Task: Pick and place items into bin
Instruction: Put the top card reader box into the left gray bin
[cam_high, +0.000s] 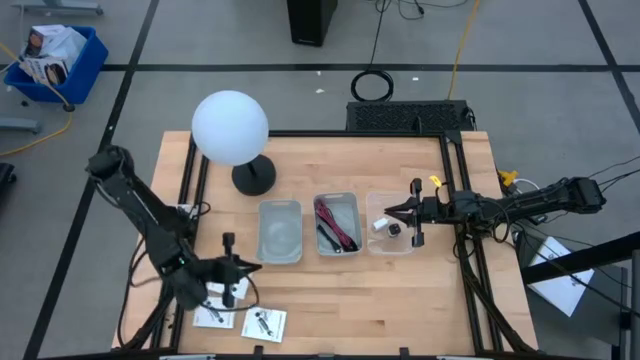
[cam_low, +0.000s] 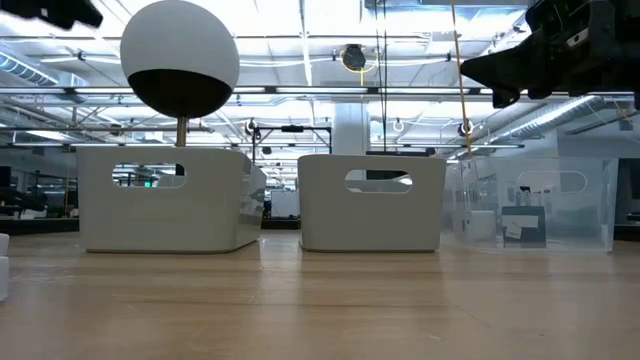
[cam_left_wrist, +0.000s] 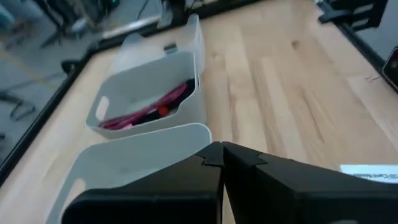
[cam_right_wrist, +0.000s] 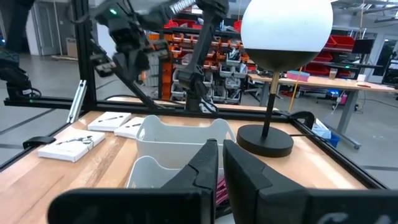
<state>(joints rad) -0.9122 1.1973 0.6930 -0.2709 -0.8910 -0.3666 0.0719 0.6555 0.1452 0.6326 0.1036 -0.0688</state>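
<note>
Packets (cam_high: 265, 322) lying flat at near-left worktop (cam_high: 350, 300) edge, probably light, thin, slippery; likely needing edge pinch. Left hand (cam_high: 243, 266) hovering well above them, pinched closed, seemingly empty. Right hand (cam_high: 392, 213) hanging over right bin (cam_high: 405, 247), also closed, nothing gripped.

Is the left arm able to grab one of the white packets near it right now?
Probably yes. The left gripper hangs shut high above the white packets at the table's near edge, with nothing between them. It would have to open its fingers and come down first.
</note>
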